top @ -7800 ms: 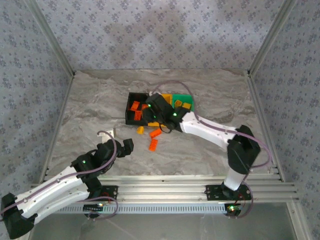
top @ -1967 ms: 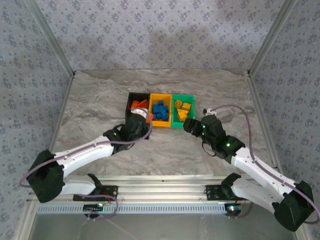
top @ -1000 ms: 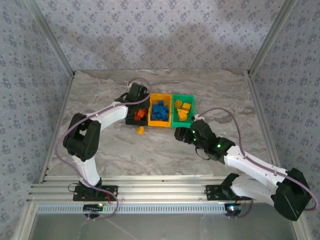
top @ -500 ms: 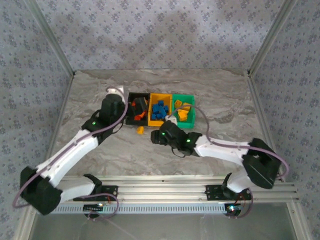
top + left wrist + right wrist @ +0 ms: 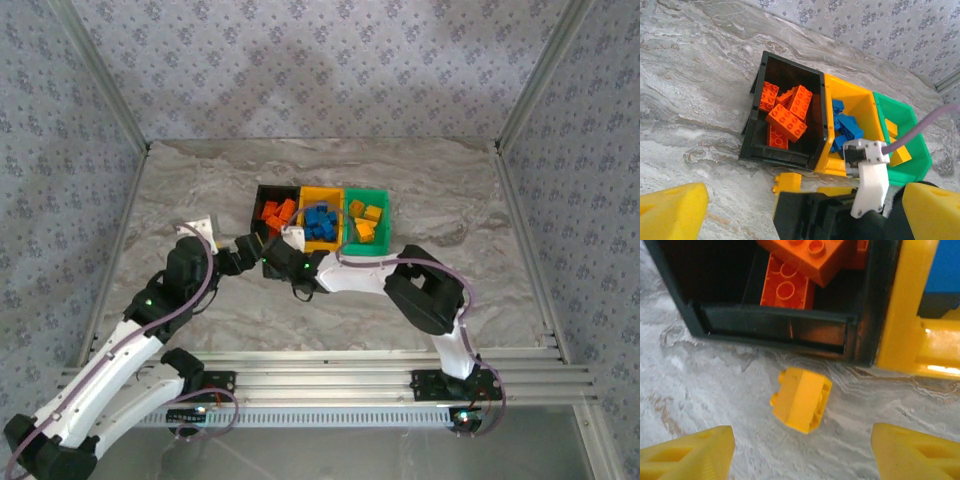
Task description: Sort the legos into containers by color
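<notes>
Obs.: one yellow-orange brick [image 5: 801, 399] lies loose on the table [image 5: 715, 390], just beside the near wall of the black bin [image 5: 765, 322] but not touching it. It appears tipped on its side, with a stud toward the upper left and the hollow underside showing at its right edge. The right gripper [image 5: 801, 442] hangs over it, jaws spread wide and empty, one yellow pad [image 5: 690, 455] on either side of the brick. The left gripper [image 5: 805, 197] sits farther back, also spread wide and holding nothing, looking over the right arm at the bins. Bin contents: red-orange bricks [image 5: 787, 120] in the black bin, blue bricks [image 5: 847, 127] in the yellow-orange bin [image 5: 855, 97], and yellow-orange pieces in the green bin [image 5: 917, 142], so I judge green to be this brick's destination. Handling estimate: light, rigid moulded plastic with smooth, slick walls. It will not deform or break, but it could squirt out or rotate under an off-centre pinch. Best hold is probably across two flat, parallel side walls at mid-height, avoiding the studded face and the open base. The brick sits skewed to the closing line, so expect it to twist square as the pads meet it. Risk: the black bin wall is close, so a descent too far forward could catch the rim.
</notes>
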### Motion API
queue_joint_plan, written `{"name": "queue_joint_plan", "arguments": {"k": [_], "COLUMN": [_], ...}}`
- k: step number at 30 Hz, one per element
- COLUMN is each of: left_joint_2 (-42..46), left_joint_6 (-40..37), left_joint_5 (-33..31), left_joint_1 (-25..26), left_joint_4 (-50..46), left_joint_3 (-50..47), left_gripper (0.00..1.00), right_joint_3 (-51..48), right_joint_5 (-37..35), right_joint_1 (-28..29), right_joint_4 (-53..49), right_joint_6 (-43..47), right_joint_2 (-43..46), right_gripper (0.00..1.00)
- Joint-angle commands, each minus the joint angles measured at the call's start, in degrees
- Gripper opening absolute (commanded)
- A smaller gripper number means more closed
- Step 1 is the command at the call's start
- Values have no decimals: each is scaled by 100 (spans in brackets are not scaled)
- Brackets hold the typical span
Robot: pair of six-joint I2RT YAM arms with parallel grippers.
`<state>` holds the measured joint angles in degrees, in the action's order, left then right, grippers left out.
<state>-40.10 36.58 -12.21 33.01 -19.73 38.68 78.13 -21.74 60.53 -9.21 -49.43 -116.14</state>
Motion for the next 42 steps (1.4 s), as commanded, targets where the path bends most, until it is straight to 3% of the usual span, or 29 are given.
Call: {"name": "queue_joint_plan", "arguments": {"k": [1, 8, 13, 18, 26, 35, 39, 42], "left_joint_2": [24, 72, 116, 125, 134, 200, 254, 290], "left_joint_6": [127, 160, 172, 239, 282, 372, 411, 447], "left_joint_5": [-100, -80, -62, -39, -22, 81, 124, 113], "left_joint_1": [-14, -15, -20, -10, -9, -6, -14, -6], "left_joint_4": [-165, -172, -187, -173, -243, -240, -260, -251], "left_joint_3": [-79, -154, -176, -262, -360, -671, -800, -868], "left_gripper": [100, 99, 100, 100, 100, 100, 100, 99], "right_joint_3": [495, 831, 651, 239, -909, -2546, -2724, -2561], "right_joint_5": [-469, -389, -292, -143, 58, -220, -260, 335], "right_joint_1": [26, -93, -138, -193, -56, 237, -222, -1016], "right_joint_4": [-710, -895, -630, -290, 273, -63, -566, -847], "right_joint_6": [-277, -349, -203, -63, 206, 254, 631, 920], "right_joint_2": [-379, -803, -732, -489, 522, 2669, 3704, 3992], "right_gripper": [72, 60, 40, 29, 26, 26, 26, 26]}}
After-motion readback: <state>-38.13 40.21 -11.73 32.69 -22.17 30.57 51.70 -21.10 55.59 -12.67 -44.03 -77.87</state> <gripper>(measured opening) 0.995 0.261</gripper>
